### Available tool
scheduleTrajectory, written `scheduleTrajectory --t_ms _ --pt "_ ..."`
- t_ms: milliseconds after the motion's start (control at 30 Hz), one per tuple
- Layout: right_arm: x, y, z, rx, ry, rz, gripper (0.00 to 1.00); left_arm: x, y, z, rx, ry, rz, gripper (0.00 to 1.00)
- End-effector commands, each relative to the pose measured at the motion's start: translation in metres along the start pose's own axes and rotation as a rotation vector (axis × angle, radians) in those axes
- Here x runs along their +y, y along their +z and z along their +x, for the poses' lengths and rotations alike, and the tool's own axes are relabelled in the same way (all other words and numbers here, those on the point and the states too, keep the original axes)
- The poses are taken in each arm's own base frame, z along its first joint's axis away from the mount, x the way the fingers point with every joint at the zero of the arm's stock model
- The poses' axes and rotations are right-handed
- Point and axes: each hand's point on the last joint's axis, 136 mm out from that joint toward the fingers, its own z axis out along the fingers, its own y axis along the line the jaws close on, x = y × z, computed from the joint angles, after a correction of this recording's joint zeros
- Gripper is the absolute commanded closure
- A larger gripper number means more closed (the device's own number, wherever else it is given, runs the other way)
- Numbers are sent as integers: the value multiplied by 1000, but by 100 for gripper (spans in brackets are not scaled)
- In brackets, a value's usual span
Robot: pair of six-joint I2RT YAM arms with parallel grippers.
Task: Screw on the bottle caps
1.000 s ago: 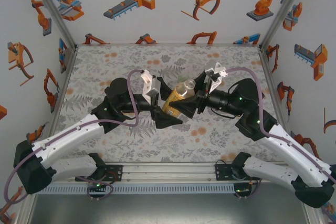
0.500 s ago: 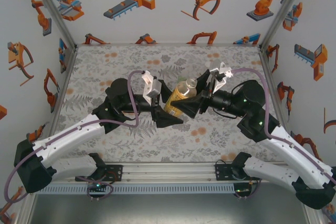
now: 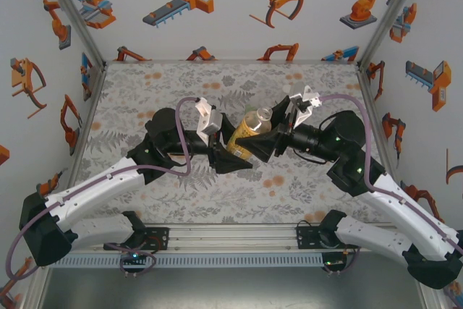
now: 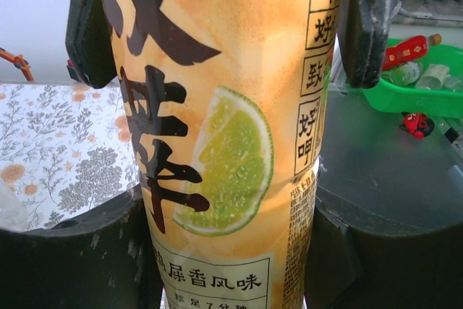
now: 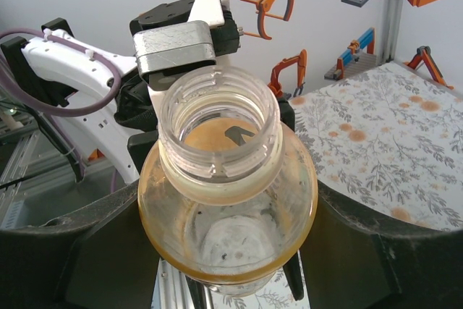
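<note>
Floral table (image 3: 145, 95), amber bottle (image 3: 249, 129) gripped by left hand (image 3: 233, 151), right hand (image 3: 265, 140)

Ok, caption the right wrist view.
Right gripper holds the uncapped amber bottle, open mouth toward camera, left arm behind.

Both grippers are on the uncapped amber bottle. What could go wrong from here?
1. The bottle hangs tilted and uncapped above the table; any liquid inside may spill.
2. The left gripper and right gripper both clamp it; opposing pulls may crush it or twist it loose.
</note>
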Motion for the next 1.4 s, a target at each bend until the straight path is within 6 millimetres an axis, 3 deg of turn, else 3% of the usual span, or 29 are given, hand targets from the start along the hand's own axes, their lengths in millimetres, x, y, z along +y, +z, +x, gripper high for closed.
scheduleTrajectory --t_ms 0,200,433,600,833,1100,1367 --pt "5 -7 -13 -46 -2 3 50 -2 -4 -21 -42 51 -25 49" --pt "-7 -18 -16 -53 -32 104 33 13 -17 -18 -32 85 -166 55" --pt "-27 -31 -16 -39 -71 254 30 37 -50 -16 1 108 -363 61" --pt "-50 -32 -1 28 -59 366 30 55 -83 -16 31 95 -475 68" --pt "-95 -28 47 191 -24 551 35 74 -128 -9 100 93 -648 83" --pt "-133 -19 108 394 49 684 43 79 -159 -10 129 78 -724 99" --pt "-160 -15 165 550 127 781 47 87 -172 6 196 87 -738 100"
